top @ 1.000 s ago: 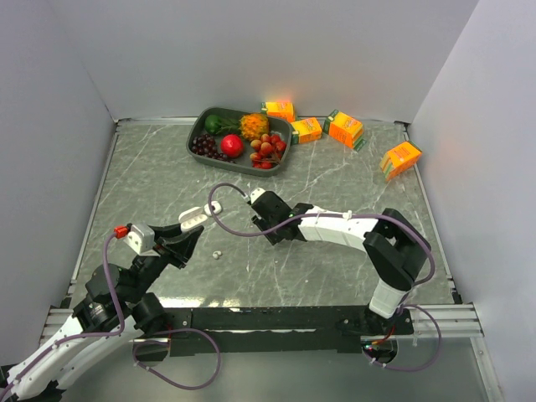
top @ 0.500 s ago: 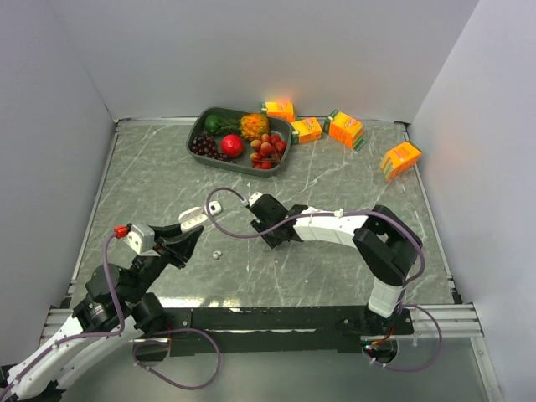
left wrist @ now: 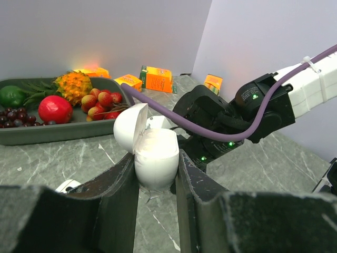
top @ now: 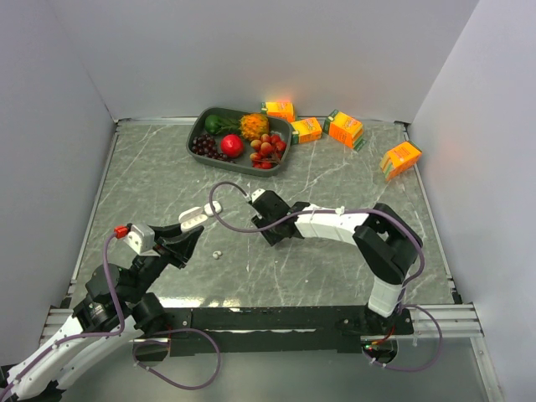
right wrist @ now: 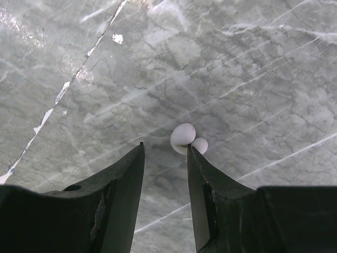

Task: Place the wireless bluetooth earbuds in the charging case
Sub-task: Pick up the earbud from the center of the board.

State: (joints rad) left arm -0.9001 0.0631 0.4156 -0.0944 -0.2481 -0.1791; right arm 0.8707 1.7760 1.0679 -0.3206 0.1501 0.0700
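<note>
one case [left wrist: 155, 153] in left hand [left wrist: 156, 162], one earbud [right wrist: 184, 138] by right hand [right wrist: 166, 151].

Soft, even light, faint shadows, a glowing hotspot on one orange carton [top: 279, 107].

Glossy white plastic case [left wrist: 155, 158], marble-look table [right wrist: 237, 63], perhaps laminate
</note>
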